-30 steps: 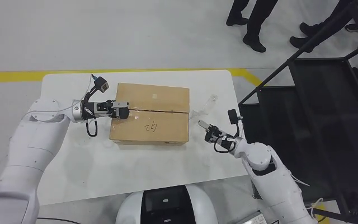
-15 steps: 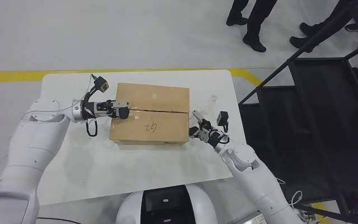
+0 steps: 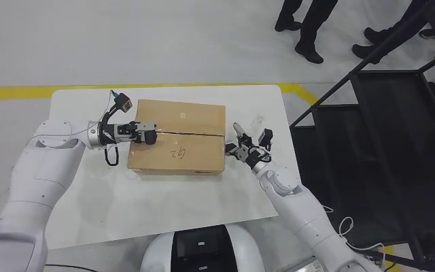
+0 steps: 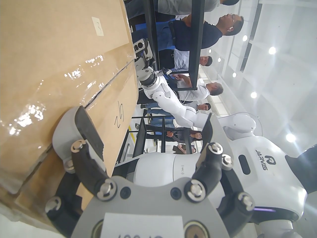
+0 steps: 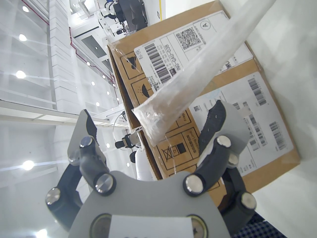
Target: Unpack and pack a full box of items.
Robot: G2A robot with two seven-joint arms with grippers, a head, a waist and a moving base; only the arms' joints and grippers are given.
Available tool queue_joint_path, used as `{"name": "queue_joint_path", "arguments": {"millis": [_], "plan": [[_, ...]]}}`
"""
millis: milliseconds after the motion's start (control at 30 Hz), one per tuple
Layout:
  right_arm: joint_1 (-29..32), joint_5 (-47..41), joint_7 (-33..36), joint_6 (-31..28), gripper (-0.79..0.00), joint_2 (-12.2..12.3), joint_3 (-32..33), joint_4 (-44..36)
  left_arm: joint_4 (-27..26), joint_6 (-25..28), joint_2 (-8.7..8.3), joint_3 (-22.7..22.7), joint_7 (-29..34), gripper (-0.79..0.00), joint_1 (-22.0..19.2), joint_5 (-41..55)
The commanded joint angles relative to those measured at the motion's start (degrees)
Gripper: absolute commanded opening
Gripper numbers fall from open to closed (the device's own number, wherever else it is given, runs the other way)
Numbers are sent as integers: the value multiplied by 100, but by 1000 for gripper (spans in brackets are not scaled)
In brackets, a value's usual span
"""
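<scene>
The white rectangular table (image 3: 81, 204) lies under the brown cardboard box (image 3: 178, 136), our landmark. The box sits with its flaps closed and clear tape along its top seam, and over the last 1 second it has slid slightly toward its left end. At that left end the left gripper (image 3: 146, 131) stays put, its 2 fingers spread, 1 pad over the box top beside the seam. The right gripper (image 3: 238, 146) has swung in from well off the box's right end to just beside it, jaws spread, nothing pinched. Between those jaws reaches a loose strip of clear tape (image 5: 193, 75), lifted off the box's labelled end. We judge that unpacking has barely begun, and the strip looks like the next thing to pinch and pull.
</scene>
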State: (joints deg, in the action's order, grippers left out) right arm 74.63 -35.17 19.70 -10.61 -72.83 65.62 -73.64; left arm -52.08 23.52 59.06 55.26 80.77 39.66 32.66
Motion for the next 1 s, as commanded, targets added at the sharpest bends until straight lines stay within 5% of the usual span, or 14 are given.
{"name": "queue_joint_path", "arguments": {"millis": [0,367,967], "plan": [[-52,-64,-28,-181,0,-31,-31,123,0,0,0,0,0,0,0,0],[176,-105,-80,-1139,0,-91,100,153,0,0,0,0,0,0,0,0],[1053,557,-278,-1355,0,32,763,-867,0,0,0,0,0,0,0,0]]}}
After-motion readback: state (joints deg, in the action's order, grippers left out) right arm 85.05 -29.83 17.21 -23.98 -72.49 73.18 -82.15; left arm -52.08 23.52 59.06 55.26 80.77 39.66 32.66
